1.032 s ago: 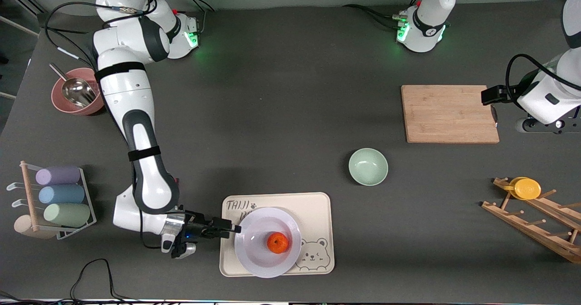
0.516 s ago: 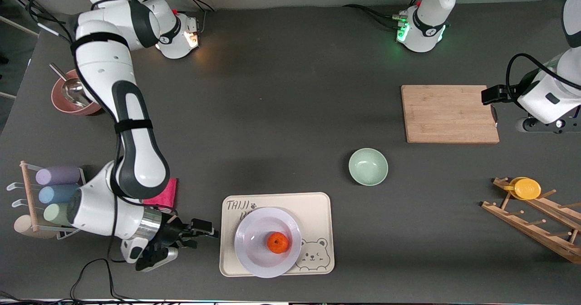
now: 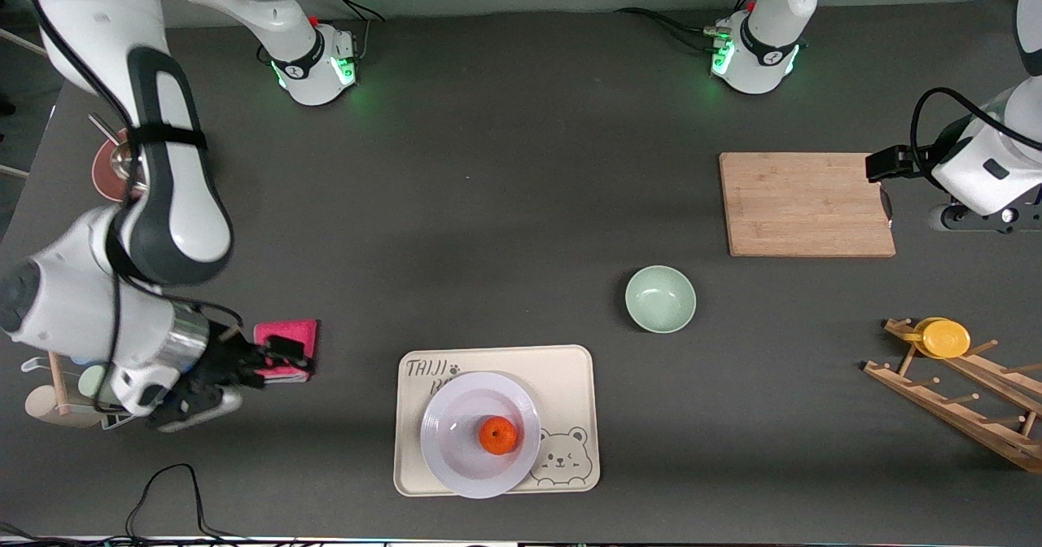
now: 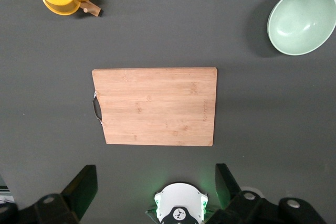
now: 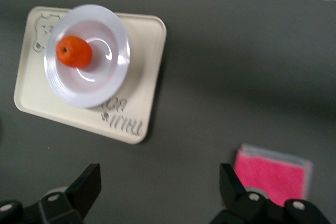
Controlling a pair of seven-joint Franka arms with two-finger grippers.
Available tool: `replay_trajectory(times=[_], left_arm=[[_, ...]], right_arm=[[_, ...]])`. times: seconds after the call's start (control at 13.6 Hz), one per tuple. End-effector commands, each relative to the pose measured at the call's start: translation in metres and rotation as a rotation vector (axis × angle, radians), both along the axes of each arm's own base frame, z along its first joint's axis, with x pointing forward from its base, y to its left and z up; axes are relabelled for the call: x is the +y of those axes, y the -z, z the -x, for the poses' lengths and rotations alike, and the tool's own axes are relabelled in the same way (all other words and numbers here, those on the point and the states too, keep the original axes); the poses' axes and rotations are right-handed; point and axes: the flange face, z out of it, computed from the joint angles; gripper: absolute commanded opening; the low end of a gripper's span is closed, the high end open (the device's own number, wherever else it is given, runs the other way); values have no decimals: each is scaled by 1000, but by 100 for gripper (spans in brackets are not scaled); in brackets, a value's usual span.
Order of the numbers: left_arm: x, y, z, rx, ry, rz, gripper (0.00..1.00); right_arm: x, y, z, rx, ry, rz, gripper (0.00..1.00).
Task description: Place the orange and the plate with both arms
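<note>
Right gripper (image 3: pixel 281 357) hangs over a pink cloth (image 3: pixel 286 338), jaws apart, empty; orange (image 3: pixel 498 435) sits in plate (image 3: pixel 456 457), plate on tray (image 3: pixel 570 368); placing looks done; left gripper (image 4: pixel 152 195) waits over the board (image 3: pixel 806 203), jaws apart.

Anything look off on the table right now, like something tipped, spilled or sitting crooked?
Nothing stands out. The orange sits in the plate, and the plate rests flat on the bear-print tray. No spill or damage shows. The right gripper is open over the pink cloth; the left gripper is open above the cutting board.
</note>
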Motion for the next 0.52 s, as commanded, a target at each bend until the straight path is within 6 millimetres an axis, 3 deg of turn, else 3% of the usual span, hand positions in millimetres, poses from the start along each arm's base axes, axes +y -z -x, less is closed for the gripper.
replay_trajectory(times=[0.0,0.37,0.44], left_arm=[[-6,-10,5,-3,-34,-16,100],[-18,-9,6,5,-11,-26,100],[-17,-11,5,-3,-17,-25,100]], right_arm=[[-12,-50,74,61,38,105,100],[-54,-135,147,151,181,207,100],[-55,-149,166,132,193,210,100]])
